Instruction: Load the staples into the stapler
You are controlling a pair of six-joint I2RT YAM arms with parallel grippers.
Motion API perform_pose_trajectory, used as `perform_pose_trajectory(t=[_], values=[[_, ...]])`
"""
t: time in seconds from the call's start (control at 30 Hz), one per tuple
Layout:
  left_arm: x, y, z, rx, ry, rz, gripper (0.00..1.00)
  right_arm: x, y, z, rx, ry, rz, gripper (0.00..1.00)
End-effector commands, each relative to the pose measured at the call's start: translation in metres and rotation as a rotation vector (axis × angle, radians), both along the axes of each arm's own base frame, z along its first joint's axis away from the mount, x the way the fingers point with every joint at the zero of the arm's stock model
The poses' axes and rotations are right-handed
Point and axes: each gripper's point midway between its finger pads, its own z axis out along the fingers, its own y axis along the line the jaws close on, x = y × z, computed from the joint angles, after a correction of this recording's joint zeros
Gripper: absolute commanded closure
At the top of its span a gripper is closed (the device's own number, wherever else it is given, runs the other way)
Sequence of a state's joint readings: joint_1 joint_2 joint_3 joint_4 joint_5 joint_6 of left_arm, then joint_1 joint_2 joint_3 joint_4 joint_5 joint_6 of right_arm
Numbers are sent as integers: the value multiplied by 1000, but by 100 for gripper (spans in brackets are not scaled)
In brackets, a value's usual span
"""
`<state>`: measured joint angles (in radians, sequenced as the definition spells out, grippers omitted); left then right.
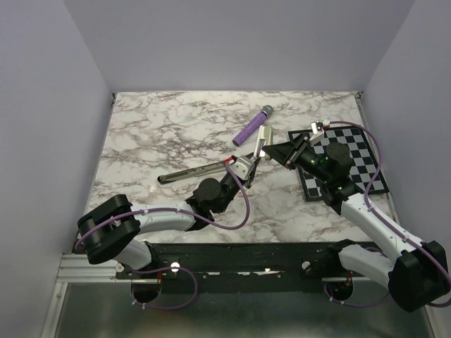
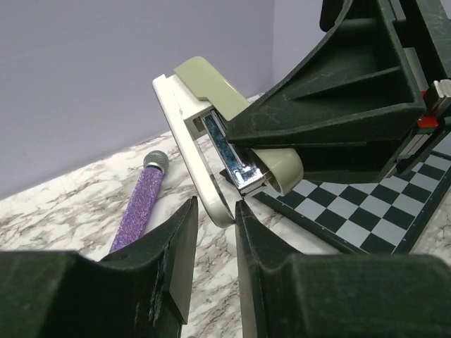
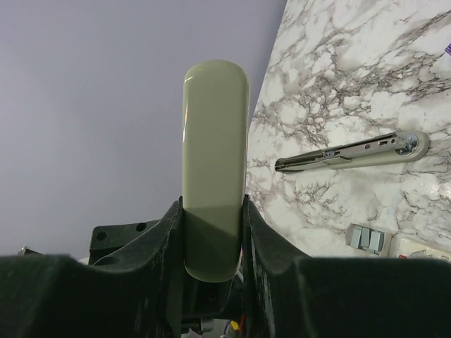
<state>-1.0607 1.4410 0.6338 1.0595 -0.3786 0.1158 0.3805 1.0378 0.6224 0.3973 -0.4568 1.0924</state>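
Your right gripper (image 3: pixel 211 204) clamps the stapler (image 3: pixel 215 141). Your left gripper (image 2: pixel 215 209) sits narrow at its white tip, and I cannot tell whether it pinches. A hold that shallow could slip off.

No lettering seems legible, even on the stapler (image 2: pixel 184 141).

The tabletop (image 1: pixel 155 134) is white marble with grey-brown veining, and the walls (image 1: pixel 42 105) are pale lavender-grey. The stapler (image 2: pixel 204 84) has a beige-grey cap, a cream-white inner body and a shiny silver channel. The separate long object on the table is dark metal with a beige-grey end. The cylinder (image 1: pixel 252 125) is purple with a grey tip. The checkerboard (image 1: pixel 356 151) is black and pale grey. The staple block (image 3: pixel 368 238) is blue-grey and the staple box (image 3: pixel 423 248) is cream-white. The left gripper (image 2: pixel 215 211) and right gripper (image 3: pixel 213 211) are black, the arms (image 1: pixel 165 220) white with black joints, and the cables (image 1: pixel 246 204) purple.
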Motion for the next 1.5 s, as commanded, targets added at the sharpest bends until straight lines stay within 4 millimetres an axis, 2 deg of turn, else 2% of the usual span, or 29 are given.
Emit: perform_pose_trajectory(t=[0.0, 0.2, 0.27, 0.4, 0.53, 0.57, 0.7, 0.9, 0.93, 1.13, 1.3, 1.4, 1.47], values=[[13, 12, 26, -138, 8, 88, 64, -14, 7, 2, 15, -7, 64, 99], [18, 22, 33, -204, 15, 127, 63, -17, 11, -3, 17, 1, 92, 99], [20, 27, 34, -211, 14, 138, 67, -18, 11, -5, 12, 8, 101, 99], [22, 36, 38, -220, 6, 147, 80, -22, 13, -11, -14, 12, 129, 99], [21, 48, 36, -201, -22, 149, 100, -25, 16, -19, -29, 33, 162, 99], [20, 49, 36, -194, -30, 145, 100, -25, 16, -21, -31, 43, 164, 99], [12, 52, 38, -147, -81, 109, 100, -26, 20, -25, -29, 65, 192, 99], [-5, 37, 30, -54, -136, -23, 98, -23, 23, -23, -31, 67, 212, 99], [-6, 36, 28, -43, -143, -30, 85, -24, 24, -23, -31, 72, 219, 99], [-6, 36, 32, -20, -185, -23, 63, -27, 26, -26, -28, 86, 238, 99], [-5, 32, 33, 17, -202, -29, 63, -29, 26, -24, -30, 81, 247, 99], [-5, 29, 30, 39, -196, -41, 70, -29, 27, -24, -32, 79, 254, 99], [-8, 27, 31, 40, -199, -59, 78, -29, 28, -25, -34, 86, 262, 99]])
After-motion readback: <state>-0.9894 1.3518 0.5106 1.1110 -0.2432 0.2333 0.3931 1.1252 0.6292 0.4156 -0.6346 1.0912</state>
